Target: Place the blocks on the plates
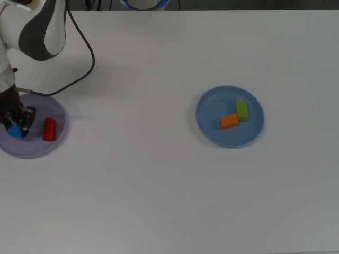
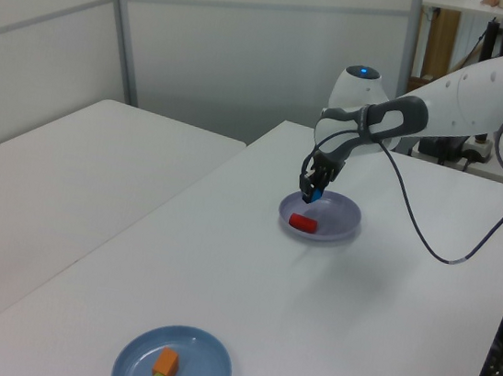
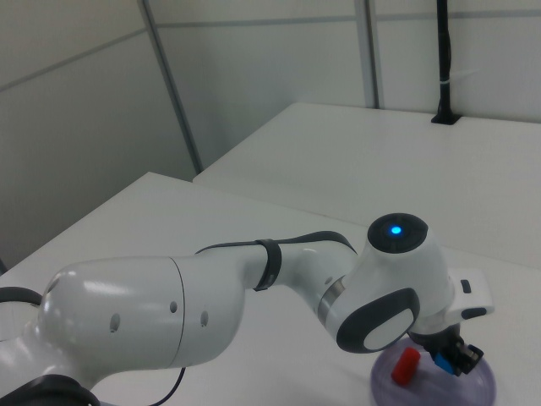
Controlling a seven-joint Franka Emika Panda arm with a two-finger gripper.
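One block occupies the lavender plate [image 1: 32, 148]: the red piece [image 1: 48, 129]. Gripper [image 1: 15, 128] is clamped on the blue cube over the plate.

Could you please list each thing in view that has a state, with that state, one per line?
tool: shut on the blue cube, over the lavender plate
blue cube: held in the tool, not yet released
red block: lying on the lavender plate
lavender plate: holds the red block
orange block: lying on the light blue plate
green block: lying on the light blue plate, beside the orange block
light blue plate: holds two blocks
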